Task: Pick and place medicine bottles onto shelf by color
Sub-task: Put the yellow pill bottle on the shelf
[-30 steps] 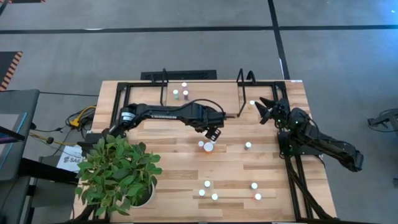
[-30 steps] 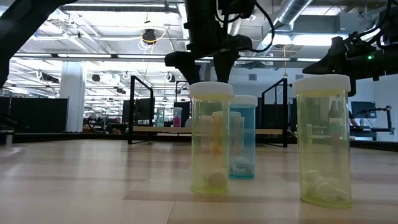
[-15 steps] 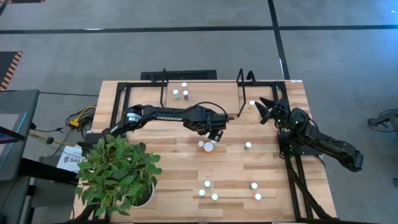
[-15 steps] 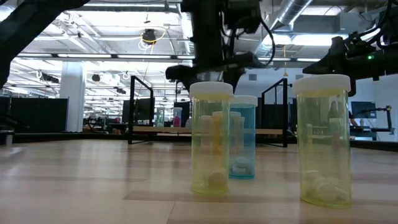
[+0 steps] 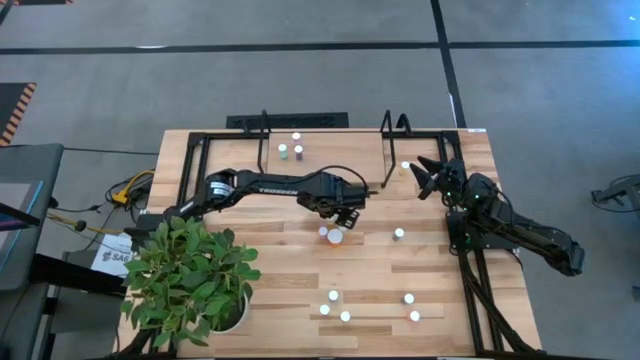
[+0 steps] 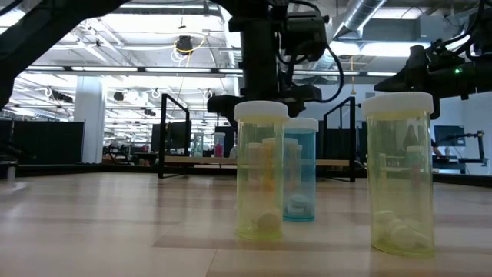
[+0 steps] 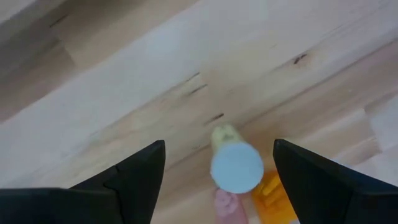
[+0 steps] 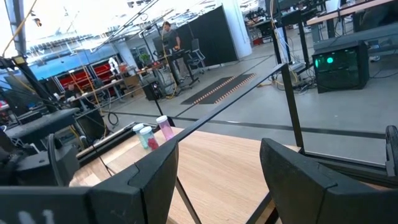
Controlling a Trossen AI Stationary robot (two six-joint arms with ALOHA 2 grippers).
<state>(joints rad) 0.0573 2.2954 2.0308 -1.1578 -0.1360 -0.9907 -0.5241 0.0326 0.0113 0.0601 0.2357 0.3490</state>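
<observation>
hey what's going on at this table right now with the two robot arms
The left gripper hangs open over a cluster of small bottles mid-table, holding nothing; its wrist view shows a yellowish bottle between the fingers. The right gripper waits open by the shelf's right end. A few bottles already stand on the shelf; others remain on the near tabletop.
</observation>
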